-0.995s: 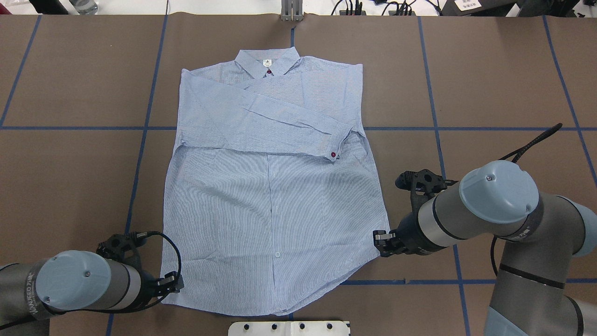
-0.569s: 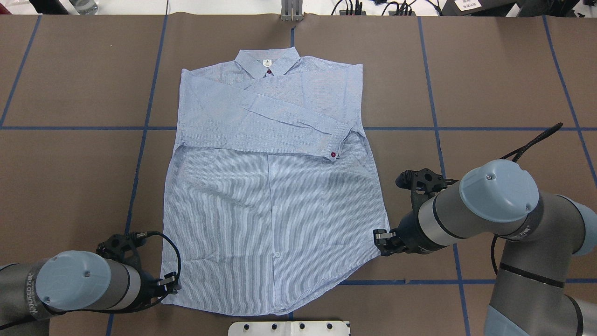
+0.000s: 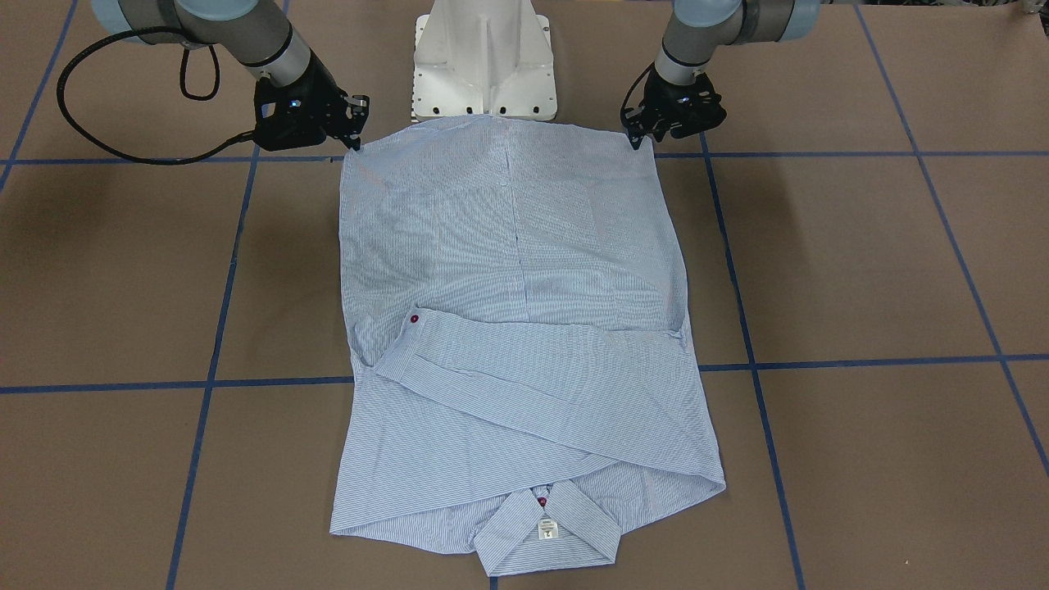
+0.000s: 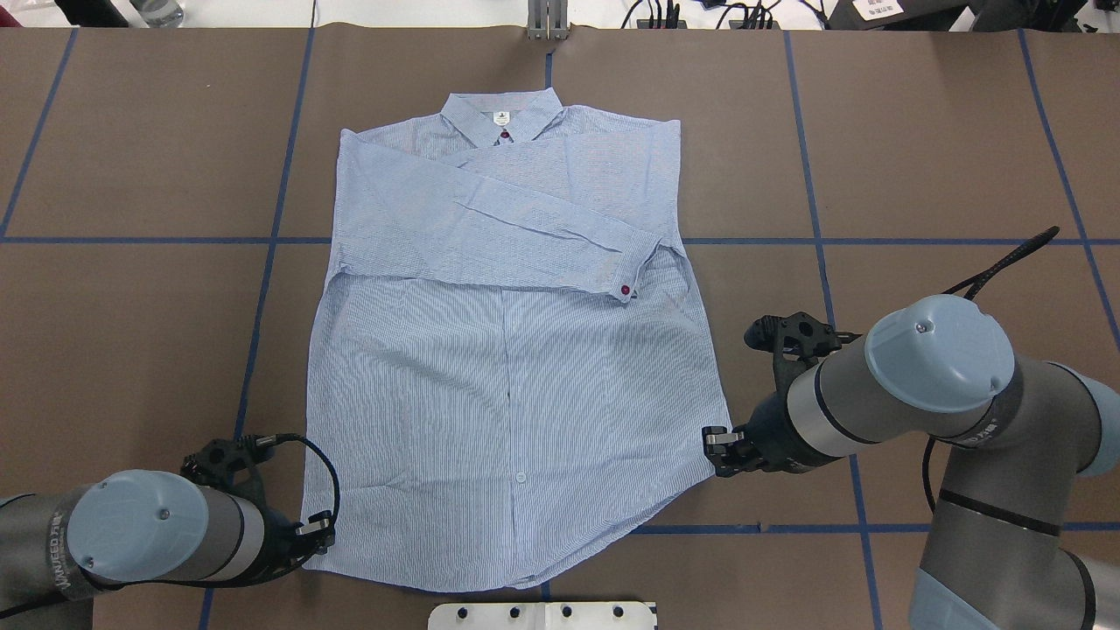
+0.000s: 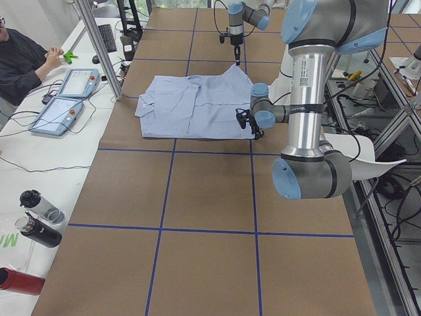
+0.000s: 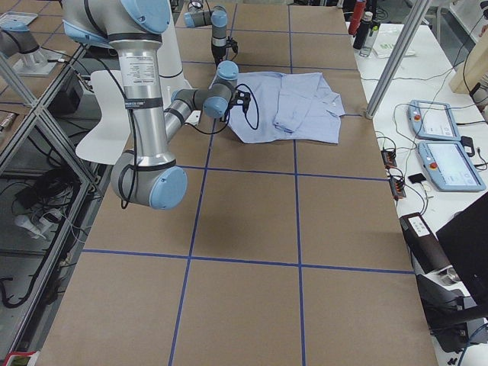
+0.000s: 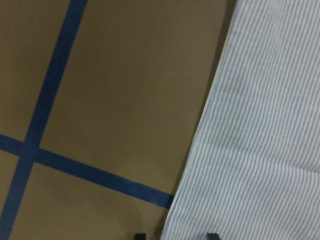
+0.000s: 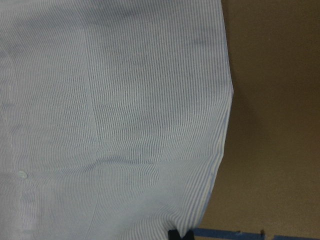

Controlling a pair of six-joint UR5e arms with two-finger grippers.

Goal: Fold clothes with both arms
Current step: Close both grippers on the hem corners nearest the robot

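We see light blue-and-white striped button-up shirt point(image 4: 507, 394) flat mid-frame, sleeves crossed; left black two-finger gripper point(image 4: 322, 534) spread astride lower-left hem corner, right black two-finger gripper point(image 4: 713, 442) seemingly pinching lower-right hem. Our worry: uneven grabs, one corner slips, fold skews.

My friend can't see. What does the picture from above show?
A blue-and-white striped shirt lies flat on a brown table, sleeves folded across its chest. The robot's left hand and right hand each sit at a bottom corner of the shirt.
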